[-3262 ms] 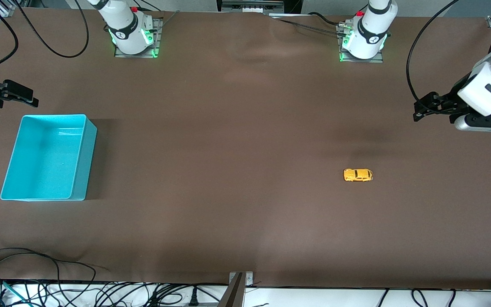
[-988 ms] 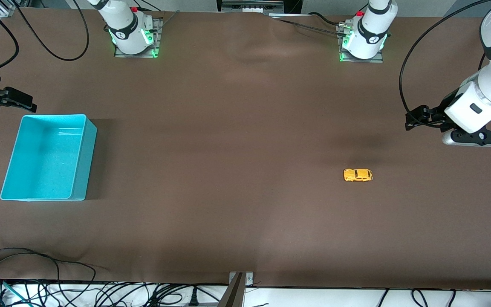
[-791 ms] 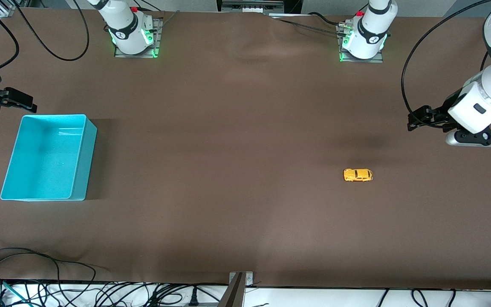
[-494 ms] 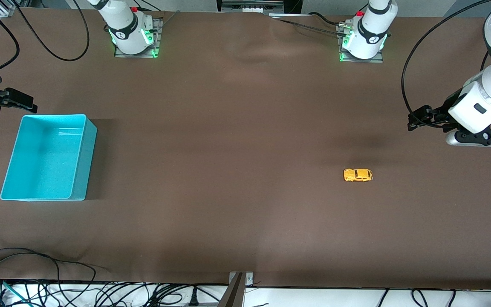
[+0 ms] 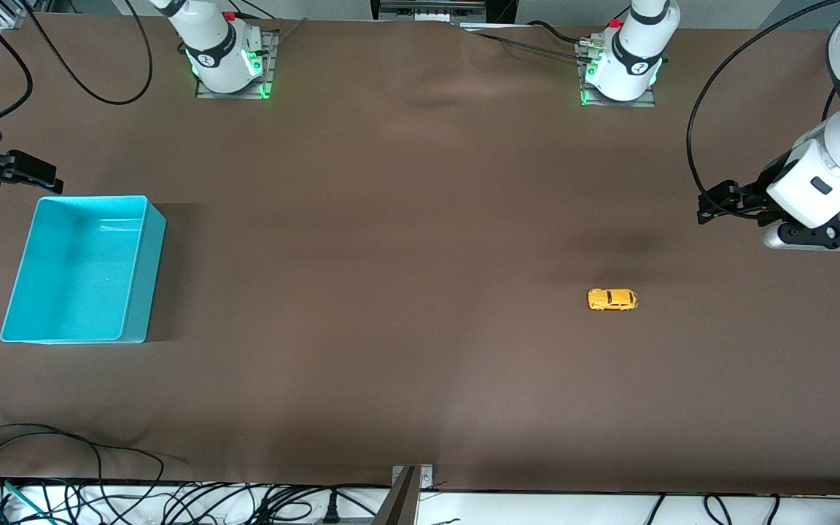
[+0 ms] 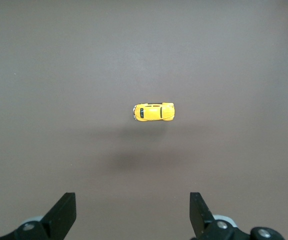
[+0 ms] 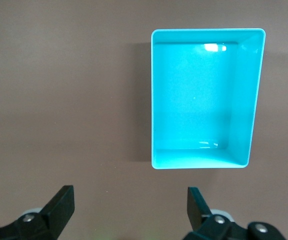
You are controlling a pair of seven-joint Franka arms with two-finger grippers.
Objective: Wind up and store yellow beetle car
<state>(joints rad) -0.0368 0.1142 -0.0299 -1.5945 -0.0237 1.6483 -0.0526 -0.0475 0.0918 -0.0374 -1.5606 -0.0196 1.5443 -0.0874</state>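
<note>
Two grippers hang spread and empty; the left gripper (image 5: 708,206) is far closer to the yellow beetle car (image 5: 612,300), its long axis along the table's length, than the right gripper (image 5: 44,173) above the teal bin (image 5: 137,271).

Legible text, labels, brands, numbers, signs: none. The dark bands on the two arm bases (image 5: 220,52) at the top of the front view carry small white marks, too small to read. The yellow beetle car (image 5: 612,300), the teal bin (image 5: 135,273) and the brown counter (image 5: 405,255) show no lettering in any view.
</note>
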